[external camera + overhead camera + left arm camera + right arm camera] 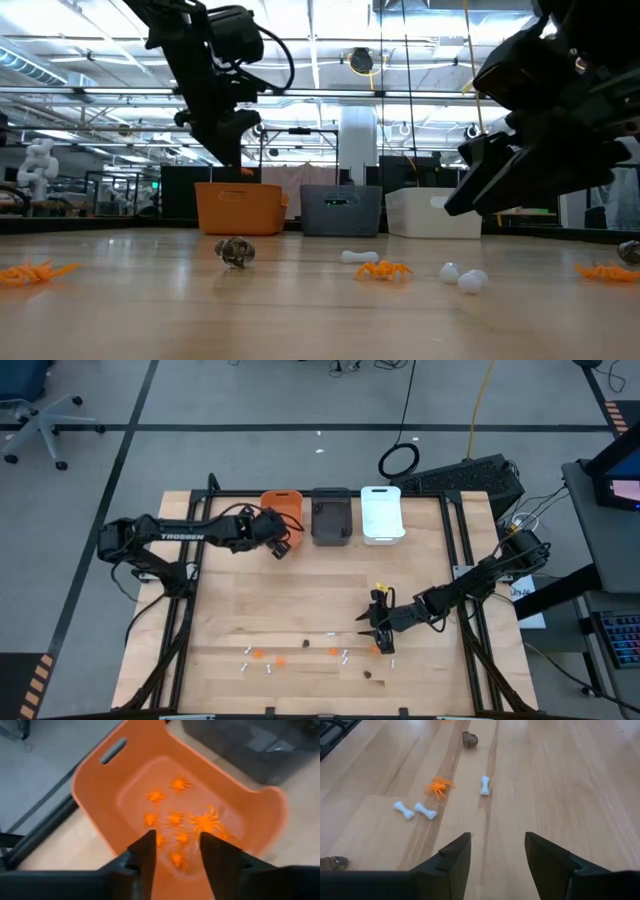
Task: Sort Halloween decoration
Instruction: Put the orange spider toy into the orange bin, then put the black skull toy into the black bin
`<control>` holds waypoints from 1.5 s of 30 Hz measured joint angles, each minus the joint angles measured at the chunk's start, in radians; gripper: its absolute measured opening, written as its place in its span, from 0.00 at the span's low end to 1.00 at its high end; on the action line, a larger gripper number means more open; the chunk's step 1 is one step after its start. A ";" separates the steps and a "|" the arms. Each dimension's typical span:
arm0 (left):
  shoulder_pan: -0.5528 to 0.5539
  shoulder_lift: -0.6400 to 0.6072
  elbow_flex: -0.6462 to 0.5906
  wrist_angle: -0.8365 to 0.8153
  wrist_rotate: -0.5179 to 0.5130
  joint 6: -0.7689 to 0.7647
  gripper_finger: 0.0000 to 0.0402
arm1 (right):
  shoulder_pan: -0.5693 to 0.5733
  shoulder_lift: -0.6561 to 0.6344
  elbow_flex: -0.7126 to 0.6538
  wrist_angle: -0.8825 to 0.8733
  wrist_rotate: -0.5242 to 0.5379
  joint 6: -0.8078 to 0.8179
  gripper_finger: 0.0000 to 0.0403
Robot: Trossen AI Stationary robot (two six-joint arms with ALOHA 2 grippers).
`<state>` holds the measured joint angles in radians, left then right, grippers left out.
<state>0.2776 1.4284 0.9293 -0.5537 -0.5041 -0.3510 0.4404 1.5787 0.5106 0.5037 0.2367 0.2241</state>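
The Halloween decoration lies partly on the wood near the table's front edge: orange spiders (pixel 438 786), white bones (pixel 425 810) and dark lumps (pixel 469 739). Several more orange spiders (pixel 205 820) lie on the floor of the orange bin (pixel 100 795). My left gripper (pixel 177 845) hangs open above that bin's near part (pixel 282 505), with nothing between its fingers. My right gripper (pixel 497 845) is open and low over the front right of the table (pixel 378 635), slanting down, short of the loose pieces.
A dark grey bin (pixel 331 515) and a white bin (pixel 381 513) stand next to the orange one along the table's far edge. Bare wood (pixel 320 590) lies between the bins and the scattered pieces. Black frame rails (pixel 465 560) run along both table sides.
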 joint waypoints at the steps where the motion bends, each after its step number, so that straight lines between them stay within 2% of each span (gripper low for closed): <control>1: -0.005 -0.001 0.005 -0.008 0.004 -0.004 0.41 | 0.000 0.000 0.000 0.000 0.000 0.000 0.42; 7: 0.007 -0.005 0.051 -0.022 0.021 -0.003 0.50 | 0.000 0.000 0.000 0.000 0.002 0.005 0.42; 16: 0.016 -0.005 0.053 -0.073 0.078 0.098 0.51 | 0.000 0.000 0.000 0.052 0.021 0.024 0.42; 18: 0.016 -0.005 0.053 -0.075 0.085 0.098 0.51 | 0.000 0.000 0.000 0.138 0.078 -0.005 0.42; 22: 0.024 -0.005 0.053 -0.070 0.088 0.093 0.51 | -0.025 0.019 0.000 0.443 0.281 -0.119 0.42; 25: 0.025 -0.005 0.053 -0.058 0.109 0.077 0.51 | -0.087 0.037 0.002 0.621 0.336 -0.209 0.42; 28: 0.023 -0.005 0.053 -0.039 0.118 0.098 0.51 | -0.177 0.055 0.029 0.666 0.312 -0.233 0.42; 33: 0.025 -0.005 0.054 -0.019 0.120 0.124 0.51 | -0.287 0.120 0.099 0.648 0.123 -0.210 0.39; 37: -0.012 -0.005 0.054 0.015 0.220 0.128 0.51 | -0.305 0.144 0.124 0.563 0.074 -0.236 0.37; 41: -0.131 -0.005 0.054 0.066 0.345 0.131 0.51 | -0.294 0.115 0.126 0.419 0.072 -0.246 0.36; 45: -0.316 -0.005 0.045 0.111 0.338 0.155 0.51 | -0.260 0.095 0.126 0.306 0.044 -0.212 0.36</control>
<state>-0.0383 1.4239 0.9741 -0.4422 -0.1660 -0.1964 0.1807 1.6741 0.6361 0.8102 0.2808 0.0119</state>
